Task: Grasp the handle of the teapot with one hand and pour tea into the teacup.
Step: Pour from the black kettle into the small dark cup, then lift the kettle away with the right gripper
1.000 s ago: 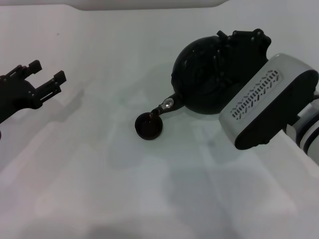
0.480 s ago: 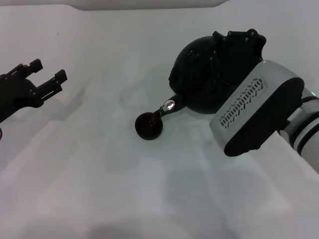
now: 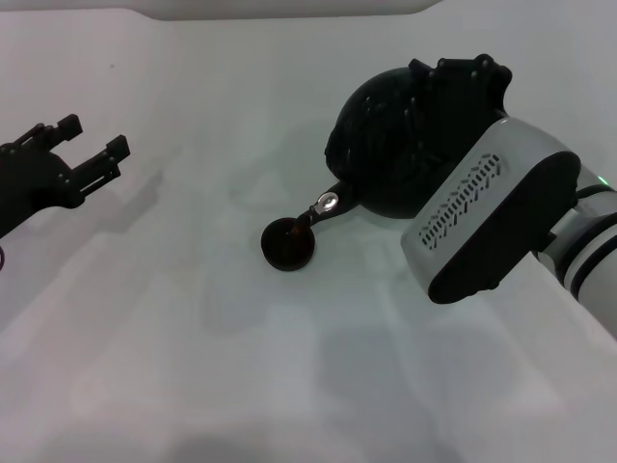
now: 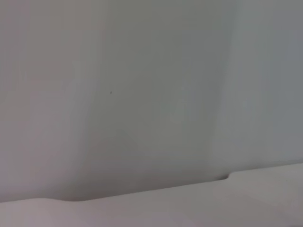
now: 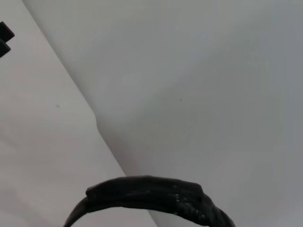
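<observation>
The round black teapot hangs tilted at the right of the head view. Its short spout with the silvery tip points down over the rim of the small dark teacup, which stands on the white table. My right gripper sits at the top of the pot, shut on the handle. That black corded handle arches across the right wrist view; in the head view the gripper hides it. My left gripper rests open at the far left, well away from the cup.
The white table stretches all around the cup. Its far edge runs along the back. My bulky white right forearm hangs over the table just right of the teapot. The left wrist view holds only white surface.
My right arm has swung slightly left and rolled a little further, tipping the teapot more. The spout tip stays over the teacup's rim. The left arm has not moved.
</observation>
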Tool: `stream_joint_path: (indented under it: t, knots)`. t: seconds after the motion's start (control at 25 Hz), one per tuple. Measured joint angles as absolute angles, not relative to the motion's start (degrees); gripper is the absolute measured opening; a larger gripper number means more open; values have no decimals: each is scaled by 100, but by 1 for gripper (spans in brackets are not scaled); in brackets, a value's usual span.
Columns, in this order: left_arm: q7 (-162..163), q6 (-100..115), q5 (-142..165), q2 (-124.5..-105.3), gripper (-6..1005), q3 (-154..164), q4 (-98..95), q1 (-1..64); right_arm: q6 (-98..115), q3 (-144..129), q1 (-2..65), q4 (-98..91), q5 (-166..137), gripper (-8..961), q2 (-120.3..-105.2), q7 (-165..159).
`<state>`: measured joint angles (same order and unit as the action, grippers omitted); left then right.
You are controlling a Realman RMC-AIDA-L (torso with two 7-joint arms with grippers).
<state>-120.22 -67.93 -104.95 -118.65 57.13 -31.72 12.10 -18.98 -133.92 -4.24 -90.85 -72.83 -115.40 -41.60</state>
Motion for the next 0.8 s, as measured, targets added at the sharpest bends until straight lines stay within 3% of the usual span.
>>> stream_joint_path:
  t: [0.8]
  knots:
    - [-12032,-6734,-10503,-11859,763,5713,-3091,1338,-1943,-13395,-345,-9024,-7285,109,-11536,-4088]
